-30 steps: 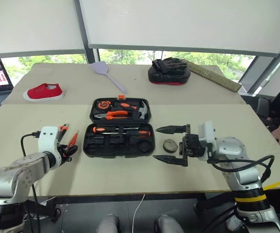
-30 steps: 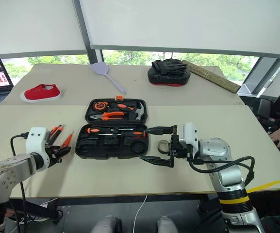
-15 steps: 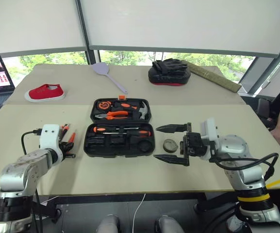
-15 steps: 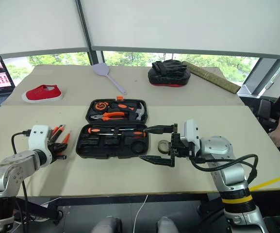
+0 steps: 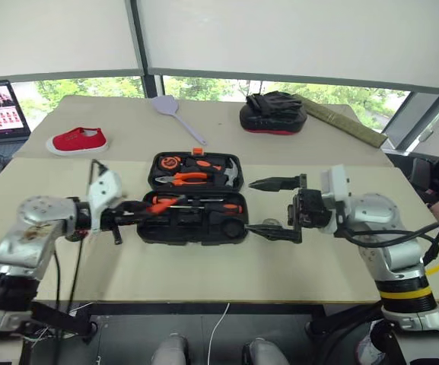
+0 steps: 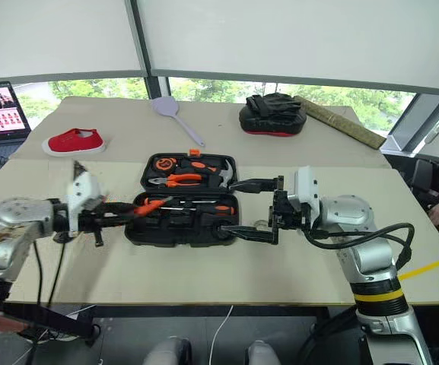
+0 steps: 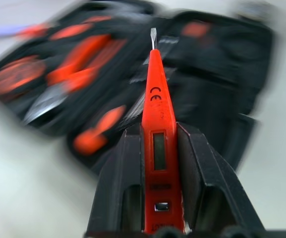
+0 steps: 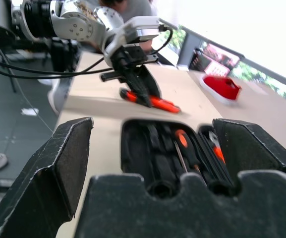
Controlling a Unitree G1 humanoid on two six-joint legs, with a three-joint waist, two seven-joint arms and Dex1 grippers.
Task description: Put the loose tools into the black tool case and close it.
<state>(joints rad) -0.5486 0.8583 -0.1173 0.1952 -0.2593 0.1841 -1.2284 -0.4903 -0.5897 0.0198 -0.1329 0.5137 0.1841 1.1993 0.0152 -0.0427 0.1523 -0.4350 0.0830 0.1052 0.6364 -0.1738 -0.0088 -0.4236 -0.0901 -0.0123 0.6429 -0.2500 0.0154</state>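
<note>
Tester pen point(image 7: 158, 129) sits clamped lengthwise in your left jaws point(image 5: 132, 216), tip pointing across the desk point(image 5: 204, 266) at the open case point(image 5: 196, 205) just beyond. Your right jaws point(image 5: 274, 207) stand wide and empty by the case's far end.

Lay open on the table: black tool case point(image 5: 196, 205), lid flat behind, orange-handled tools seated in moulded slots. Hung above its left edge, nearly level: slim orange tester pen point(image 7: 157, 134), metal tip toward the case. Small dark tape roll point(image 5: 271, 223) beside the case's right end.
</note>
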